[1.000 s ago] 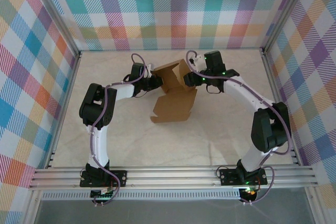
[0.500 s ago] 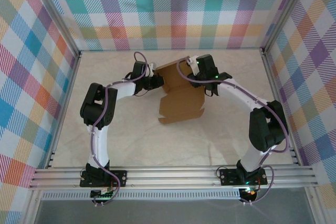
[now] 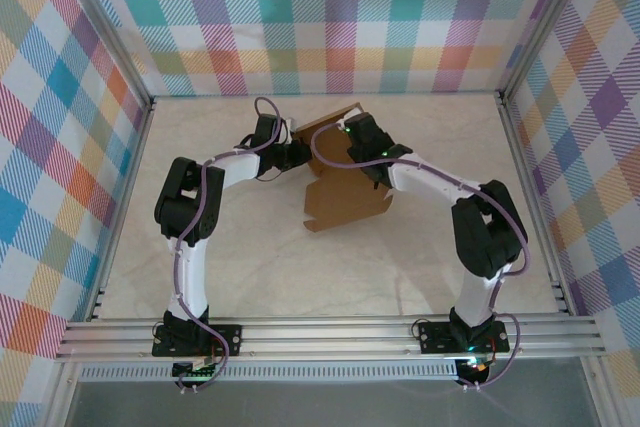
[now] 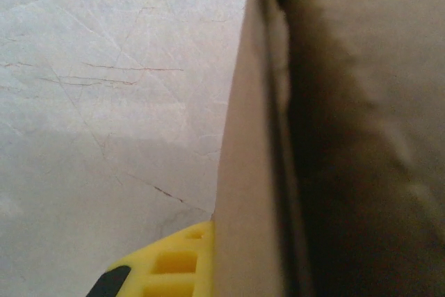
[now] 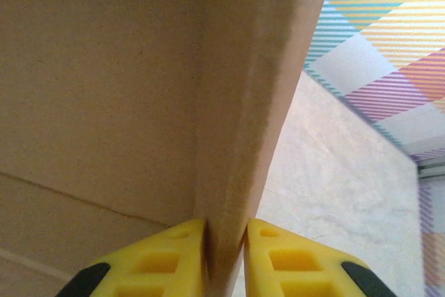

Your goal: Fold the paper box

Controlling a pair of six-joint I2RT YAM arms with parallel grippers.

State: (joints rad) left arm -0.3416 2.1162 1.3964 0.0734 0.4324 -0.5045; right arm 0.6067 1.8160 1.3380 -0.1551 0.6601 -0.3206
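Where right tool [image 5: 224, 255] pinches, paper box [image 5: 104, 88] wall stands.

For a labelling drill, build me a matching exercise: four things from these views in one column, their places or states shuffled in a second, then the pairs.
1. brown cardboard paper box
2. left gripper
3. right gripper
4. pastel plaid wall

A. encloses the table
B. clamped on the box's far raised flap
C. partly folded, mid-table
D. clamped on the box's left edge

Pairs: 1-C, 2-D, 3-B, 4-A.

No legible text or markings anywhere
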